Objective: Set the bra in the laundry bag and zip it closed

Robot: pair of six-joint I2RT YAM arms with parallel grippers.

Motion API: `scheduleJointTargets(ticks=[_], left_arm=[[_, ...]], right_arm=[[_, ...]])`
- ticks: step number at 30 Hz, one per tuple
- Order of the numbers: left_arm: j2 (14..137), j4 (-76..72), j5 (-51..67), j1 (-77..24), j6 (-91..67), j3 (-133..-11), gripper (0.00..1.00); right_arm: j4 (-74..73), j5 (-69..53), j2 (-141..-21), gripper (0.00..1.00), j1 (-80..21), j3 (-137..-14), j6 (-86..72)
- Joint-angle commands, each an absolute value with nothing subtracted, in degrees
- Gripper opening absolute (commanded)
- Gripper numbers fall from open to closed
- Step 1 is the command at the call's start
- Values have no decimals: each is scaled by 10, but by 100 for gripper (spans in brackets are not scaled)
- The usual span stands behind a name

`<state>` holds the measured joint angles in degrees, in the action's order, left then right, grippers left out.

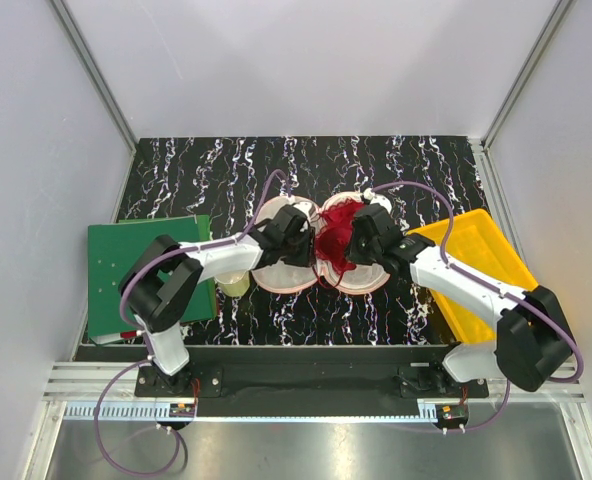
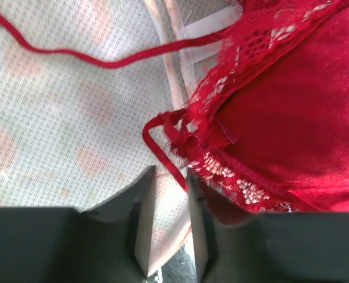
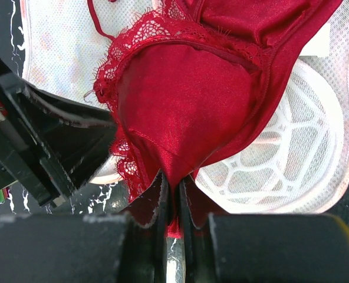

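Right gripper (image 3: 173, 194) pinches the bra (image 3: 186, 100) by a cup tip; the cup lies just ahead, over the open bag (image 3: 292, 153). Left gripper (image 2: 170, 194), jaws narrow at the bag's rim, grip unclear, should steady it while the right tucks loose straps inward.

Bright, even light comes from above me. The red satin lacy garment (image 3: 186, 112) gleams softly; my left fingers (image 2: 144, 230) are blurred, being so near.

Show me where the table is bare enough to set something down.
Bare: the far strip of table behind the laundry bag, and the near strip between the arms. Crowded: centre, where left gripper and right gripper meet at the bra; green board left, yellow tray right.
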<state>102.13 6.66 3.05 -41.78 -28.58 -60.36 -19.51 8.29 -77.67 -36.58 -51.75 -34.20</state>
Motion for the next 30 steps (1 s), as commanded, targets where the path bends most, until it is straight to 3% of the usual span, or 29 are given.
scheduleJointTargets(ticks=[1, 6, 11, 21, 29, 30], left_arm=[[964, 35, 33, -417, -290, -574, 42], [957, 24, 38, -417, -304, -560, 50], [1007, 9, 54, -417, -337, -576, 41], [1050, -35, 67, -417, -358, -577, 43], [1051, -3, 11, -417, -350, -586, 18], [1049, -2, 3, -417, -345, -594, 10]], right_arm=[[-199, 86, -749, 0, -359, -519, -342], [-201, 79, -744, 0, -358, -523, -346], [-201, 71, -743, 0, -358, -528, -352], [-201, 61, -741, 0, -358, -529, -356], [-206, 54, -734, 0, -358, -524, -361], [-209, 56, -730, 0, -358, -521, -362]])
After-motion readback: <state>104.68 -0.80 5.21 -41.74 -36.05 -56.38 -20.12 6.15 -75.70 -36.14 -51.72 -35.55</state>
